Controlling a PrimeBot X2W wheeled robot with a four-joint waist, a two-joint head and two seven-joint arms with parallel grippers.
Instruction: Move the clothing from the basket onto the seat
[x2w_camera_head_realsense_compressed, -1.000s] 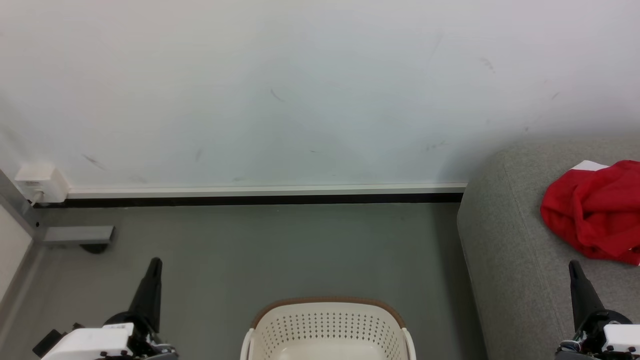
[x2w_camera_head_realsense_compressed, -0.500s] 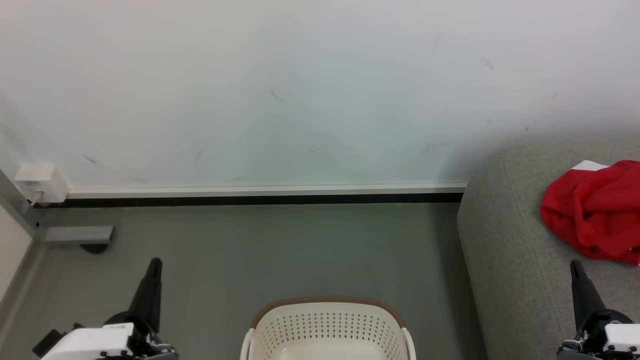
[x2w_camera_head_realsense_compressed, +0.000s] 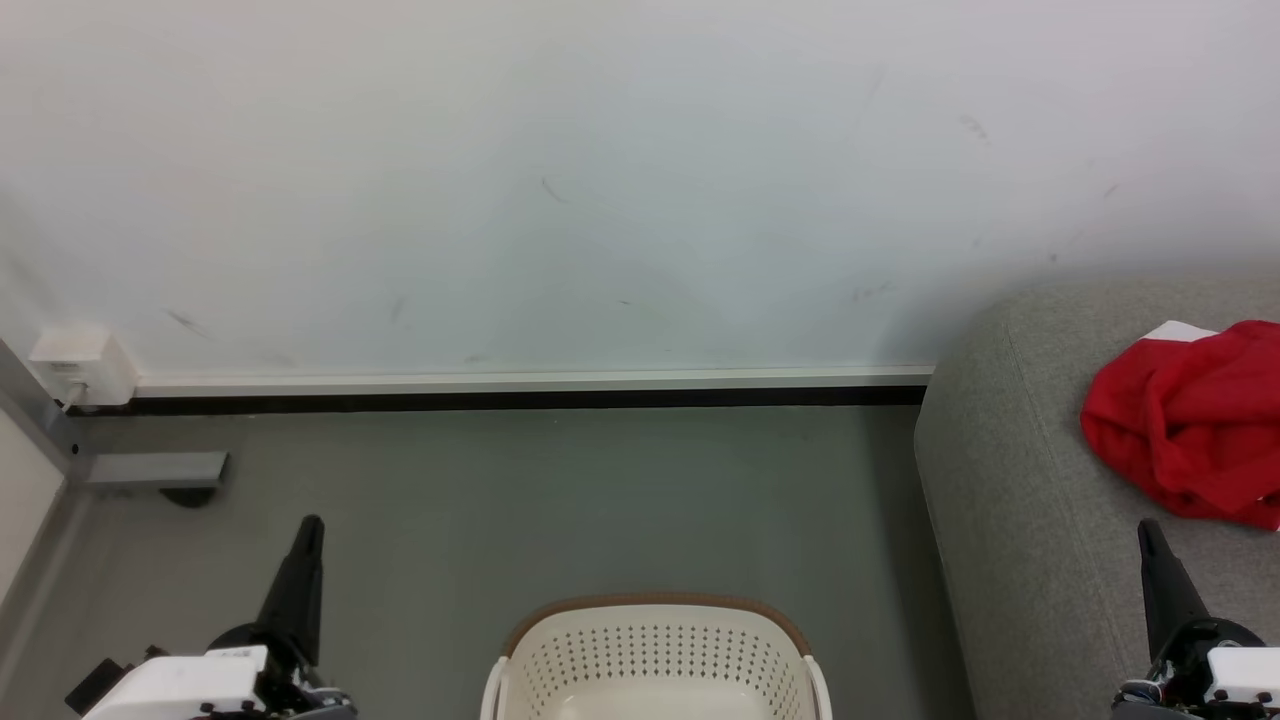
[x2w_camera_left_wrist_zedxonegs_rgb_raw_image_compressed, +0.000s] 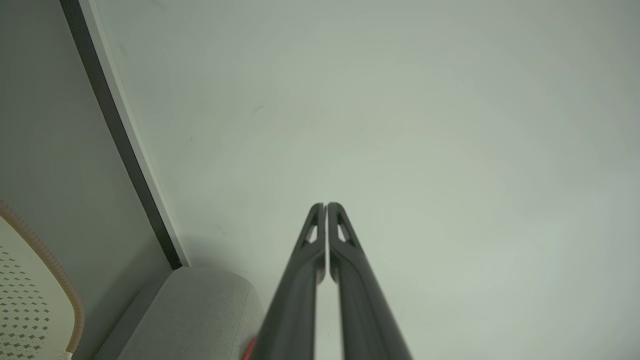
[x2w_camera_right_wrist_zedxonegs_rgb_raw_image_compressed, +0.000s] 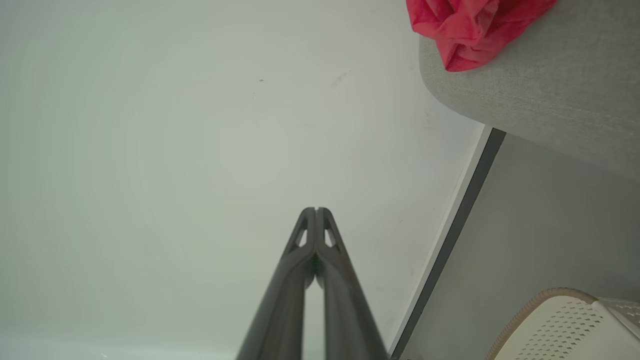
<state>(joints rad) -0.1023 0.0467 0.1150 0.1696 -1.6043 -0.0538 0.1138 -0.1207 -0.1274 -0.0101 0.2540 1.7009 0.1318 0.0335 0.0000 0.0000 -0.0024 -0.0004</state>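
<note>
the big grey seat is on the right, the white basket sits on the floor, the red clothing lies bunched on the seat, and the left hand and right hand are both closed together.

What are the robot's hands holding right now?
Nothing. The left gripper and right gripper are both shut empty; the red clothing lies on the seat.

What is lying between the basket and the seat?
A strip of bare grey floor separates the basket from the seat; the head view shows it.
</note>
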